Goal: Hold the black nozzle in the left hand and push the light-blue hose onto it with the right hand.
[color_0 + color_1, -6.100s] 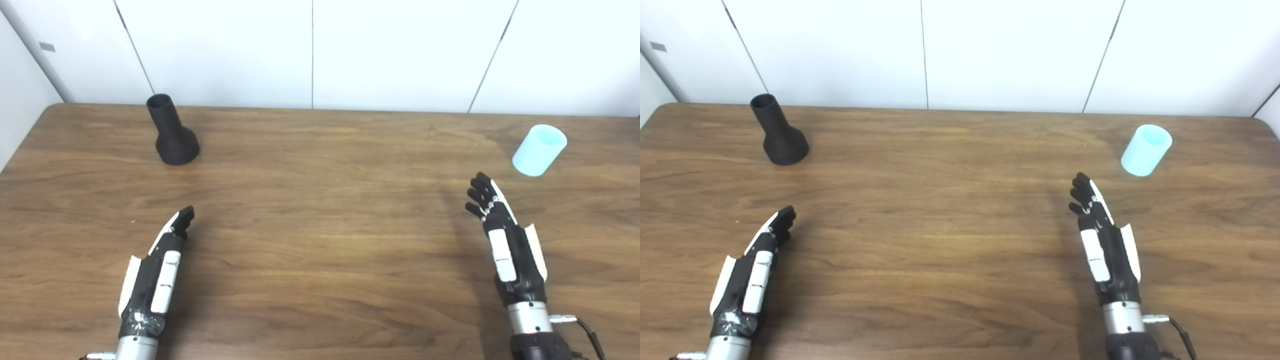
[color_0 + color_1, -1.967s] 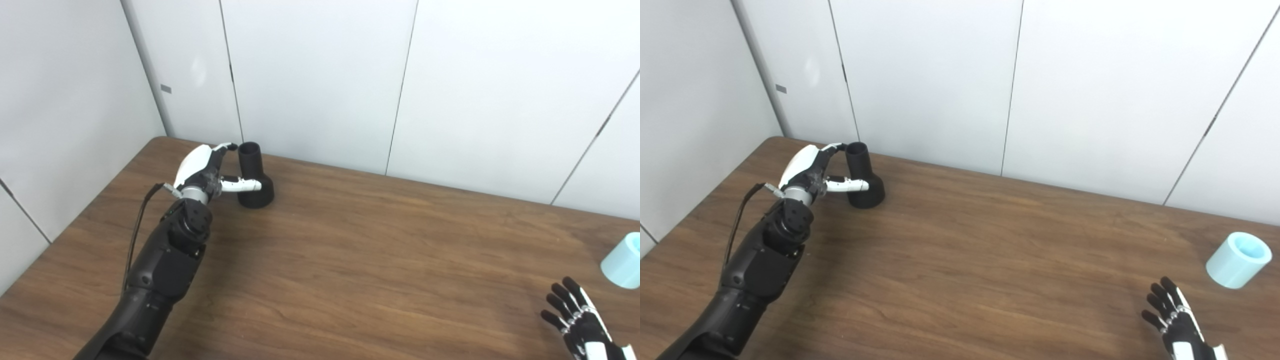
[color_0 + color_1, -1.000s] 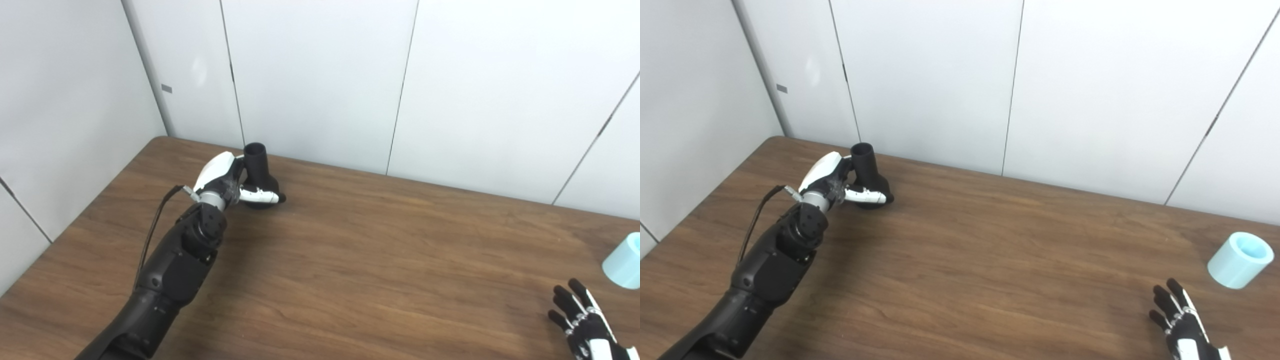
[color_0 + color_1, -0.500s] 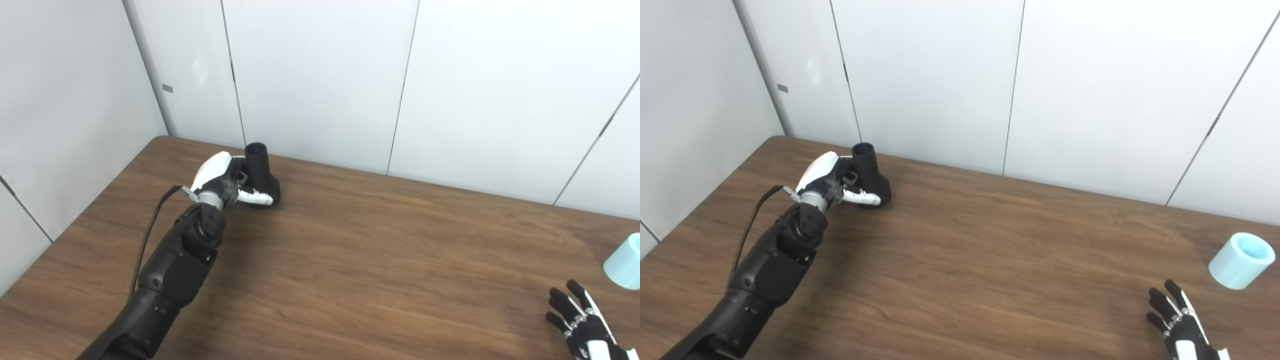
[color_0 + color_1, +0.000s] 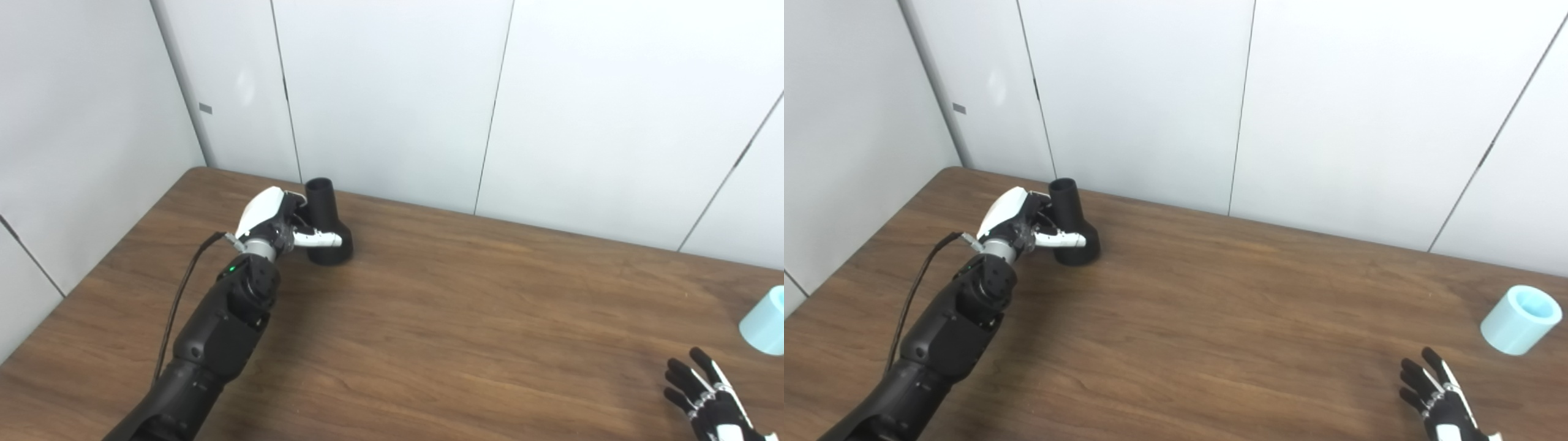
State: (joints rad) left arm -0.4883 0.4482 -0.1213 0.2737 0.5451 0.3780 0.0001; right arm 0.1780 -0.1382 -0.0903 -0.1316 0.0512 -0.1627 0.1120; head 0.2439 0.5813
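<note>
In the left eye view, the left robot hand [image 5: 277, 219] is grasping the black nozzle [image 5: 325, 223], which is standing upright at the bench's [image 5: 429, 318] far left corner.

In the right eye view, the right robot hand [image 5: 1438, 398] is hovering released, fingers spread, near the light-blue hose [image 5: 1521, 318] standing at the bench's right edge.

Bare lab-like test room: plain white wall panels [image 5: 392, 98], wood-grain table [image 5: 459, 318].
</note>
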